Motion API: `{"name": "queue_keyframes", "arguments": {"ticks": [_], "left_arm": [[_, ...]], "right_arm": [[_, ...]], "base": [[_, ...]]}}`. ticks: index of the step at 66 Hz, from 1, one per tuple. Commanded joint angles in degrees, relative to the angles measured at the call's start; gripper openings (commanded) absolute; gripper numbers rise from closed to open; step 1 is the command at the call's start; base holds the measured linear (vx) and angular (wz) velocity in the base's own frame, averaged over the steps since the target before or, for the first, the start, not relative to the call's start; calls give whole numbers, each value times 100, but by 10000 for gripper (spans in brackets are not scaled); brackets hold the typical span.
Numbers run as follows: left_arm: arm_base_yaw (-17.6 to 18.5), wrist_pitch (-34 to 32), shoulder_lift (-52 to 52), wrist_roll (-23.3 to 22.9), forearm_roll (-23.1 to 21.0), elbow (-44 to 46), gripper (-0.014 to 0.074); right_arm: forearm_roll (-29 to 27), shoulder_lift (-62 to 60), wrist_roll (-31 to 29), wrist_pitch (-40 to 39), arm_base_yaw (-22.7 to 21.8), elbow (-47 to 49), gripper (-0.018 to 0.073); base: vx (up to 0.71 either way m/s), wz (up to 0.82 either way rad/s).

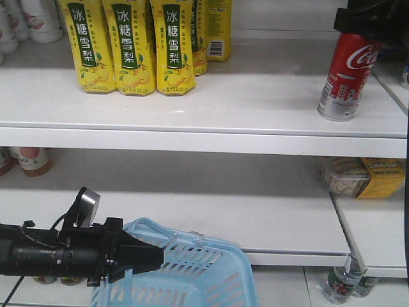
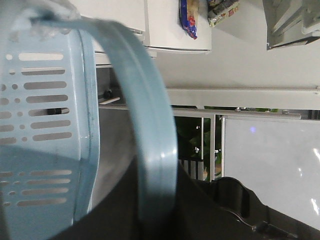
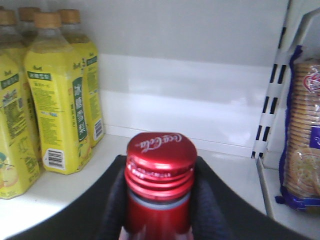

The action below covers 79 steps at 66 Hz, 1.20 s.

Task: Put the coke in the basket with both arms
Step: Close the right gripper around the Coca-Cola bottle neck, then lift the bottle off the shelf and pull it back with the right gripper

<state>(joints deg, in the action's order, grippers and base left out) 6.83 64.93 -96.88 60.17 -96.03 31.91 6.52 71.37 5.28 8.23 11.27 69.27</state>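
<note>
The coke [image 1: 345, 77] is a slim red can with a silver lower part, standing slightly tilted at the right end of the upper shelf. My right gripper [image 1: 358, 22] comes down over its top. In the right wrist view the black fingers [image 3: 117, 200] press both sides of the coke [image 3: 160, 170] just below its red cap. The light blue basket [image 1: 204, 268] hangs low in front of the shelves. My left gripper [image 1: 144, 256] is shut on its flat blue handle [image 2: 150, 140], which runs into the dark jaws beside the slotted basket wall [image 2: 45, 125].
Yellow pear-drink bottles [image 1: 128, 45] stand at the left of the upper shelf [image 1: 192, 137], well left of the can. A biscuit pack [image 3: 300, 135] lies behind a slotted divider [image 3: 270, 100] on the right. A wrapped snack pack [image 1: 364, 176] sits on the lower shelf, and bottles [image 1: 342, 284] stand below.
</note>
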Motion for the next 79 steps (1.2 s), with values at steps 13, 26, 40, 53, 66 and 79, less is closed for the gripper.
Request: {"name": "queue_keyframes", "arguments": {"ticks": [13,26,40,53,66,79], "left_arm": [[24,574,254,37,-557,107,-6],[24,574,254,37,-557,107,-6],[24,574,254,37,-557,107,-6],[24,574,254,37,-557,107,-6],[24,574,254,37,-557,107,-6],[24,574,254,37,-557,107,-6]], "right_arm": [[-36,-424,-41,-198,39,206,-9],[-26,-988,-56,104,151,206,-6],[-33,-1691,-160,767,830,206,-5],[-116,-1873,-392,1959,1773,172,-5],[-246,-1863,-315,2212,2632,-445,-5],[-510,-1526,-320,1797,3252,-1453,-5]], "base": [[0,0],[0,0],[0,0],[0,0],[0,0],[0,0]]}}
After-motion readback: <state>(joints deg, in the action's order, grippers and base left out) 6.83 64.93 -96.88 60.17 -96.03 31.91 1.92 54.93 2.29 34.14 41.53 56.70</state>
